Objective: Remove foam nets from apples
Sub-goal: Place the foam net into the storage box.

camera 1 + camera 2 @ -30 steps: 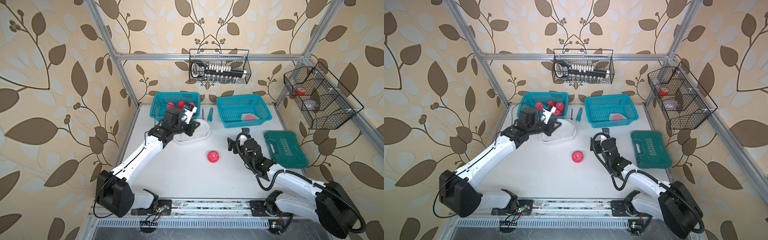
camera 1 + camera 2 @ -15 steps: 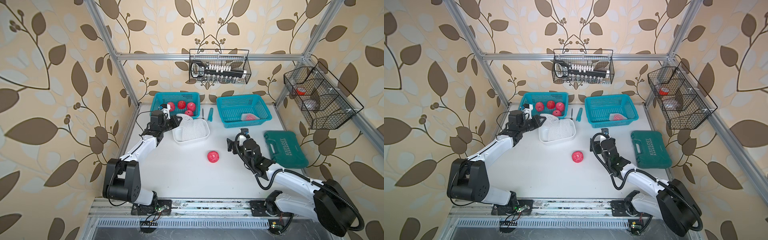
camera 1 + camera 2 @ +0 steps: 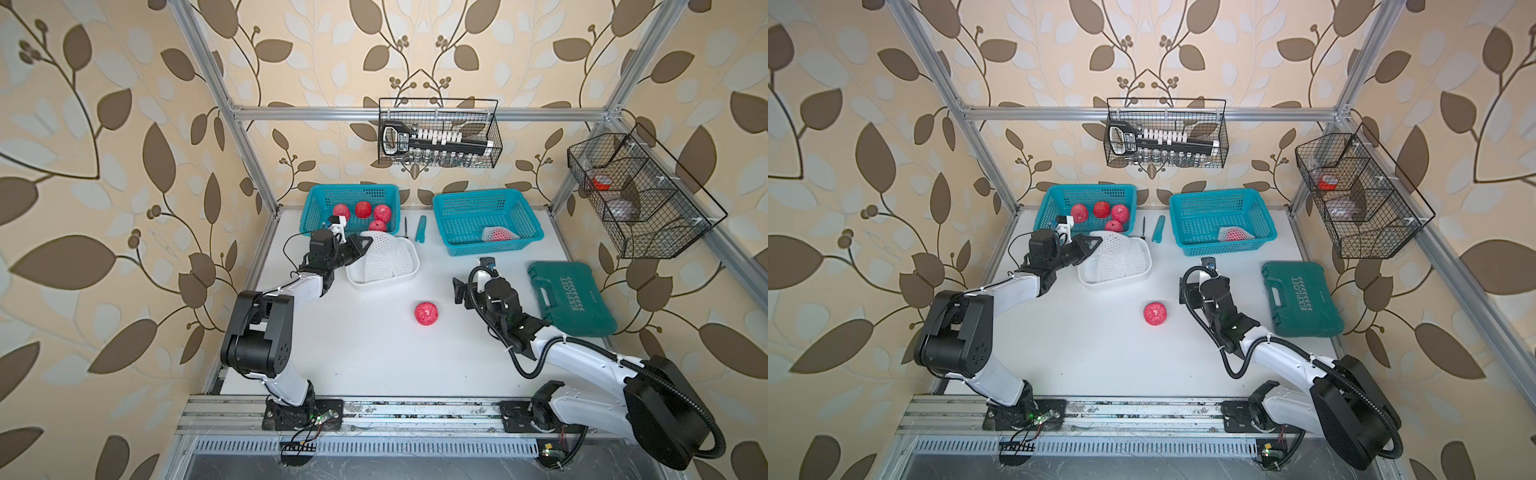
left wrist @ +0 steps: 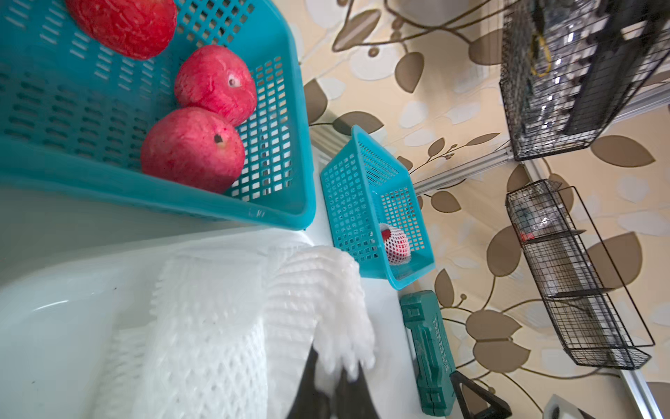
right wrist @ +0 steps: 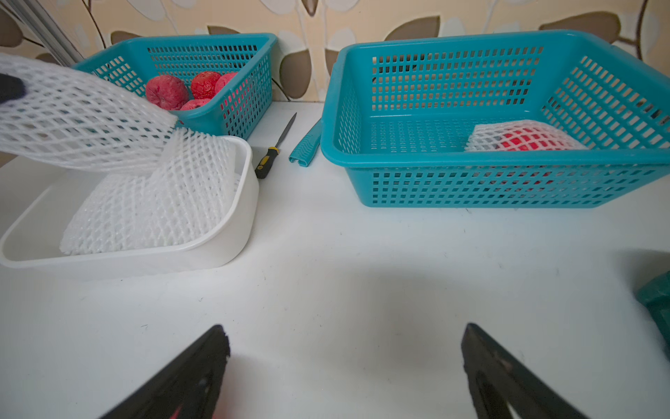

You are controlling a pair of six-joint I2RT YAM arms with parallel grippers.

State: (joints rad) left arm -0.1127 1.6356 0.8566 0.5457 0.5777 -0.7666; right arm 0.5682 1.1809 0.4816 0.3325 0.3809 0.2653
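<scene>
My left gripper (image 3: 366, 245) (image 3: 1097, 242) (image 4: 337, 366) is shut on the edge of a white foam net (image 3: 380, 242) (image 4: 337, 326) (image 5: 72, 116), which it holds over the left end of the white tub (image 3: 360, 283). More foam nets (image 3: 388, 262) (image 5: 152, 214) lie in the tub. A bare red apple (image 3: 426, 313) (image 3: 1155, 313) sits on the table. Several bare apples (image 3: 363, 210) (image 4: 192, 148) lie in the left teal basket (image 3: 316, 208). A netted apple (image 3: 498, 234) (image 5: 522, 139) rests in the right teal basket (image 3: 453, 232). My right gripper (image 3: 469, 286) (image 5: 344, 333) is open and empty to the right of the bare apple.
A small screwdriver (image 3: 405, 227) and a teal handle (image 3: 421, 229) lie between the baskets. A green tool case (image 3: 571, 303) lies at the right. Black wire racks hang on the back wall (image 3: 438, 133) and the right wall (image 3: 640, 199).
My left arm has folded back toward its base, drawing the held net from over the tub's middle to its left end. The right arm and the loose apple have not moved.
</scene>
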